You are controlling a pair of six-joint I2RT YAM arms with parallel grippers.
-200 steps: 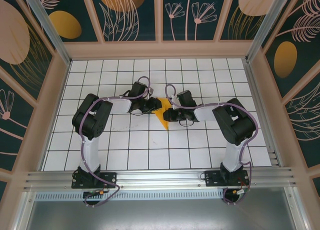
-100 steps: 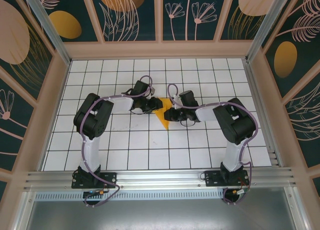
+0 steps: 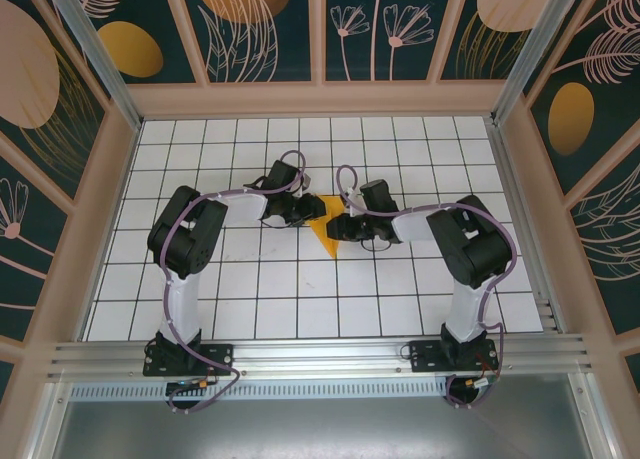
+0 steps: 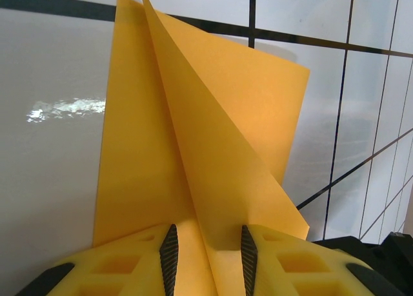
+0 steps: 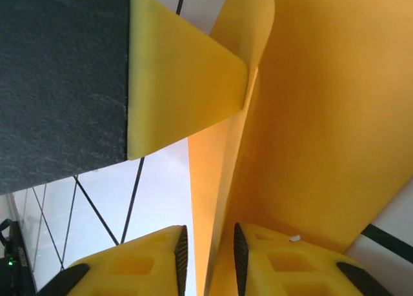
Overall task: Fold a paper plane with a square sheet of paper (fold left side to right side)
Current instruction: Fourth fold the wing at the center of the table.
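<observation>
On your left, the left gripper (image 3: pixel 306 212) reaches into the middle of the grid table (image 3: pixel 300 299). Its wrist view shows the 2 fingers (image 4: pixel 169 254) narrowly apart, and a raised fold of the sheet of paper (image 4: pixel 193 154) runs up between them. Much of the sheet stands up from the white tiles.

In the top view the sheet (image 3: pixel 323 231) sits between both grippers, its sharp corner pointing at the arm bases.

On your right, the right gripper (image 3: pixel 337 227) meets it. Its fingers (image 5: pixel 182 251) also stand narrowly apart, straddling an upright paper edge (image 5: pixel 310 115).
</observation>
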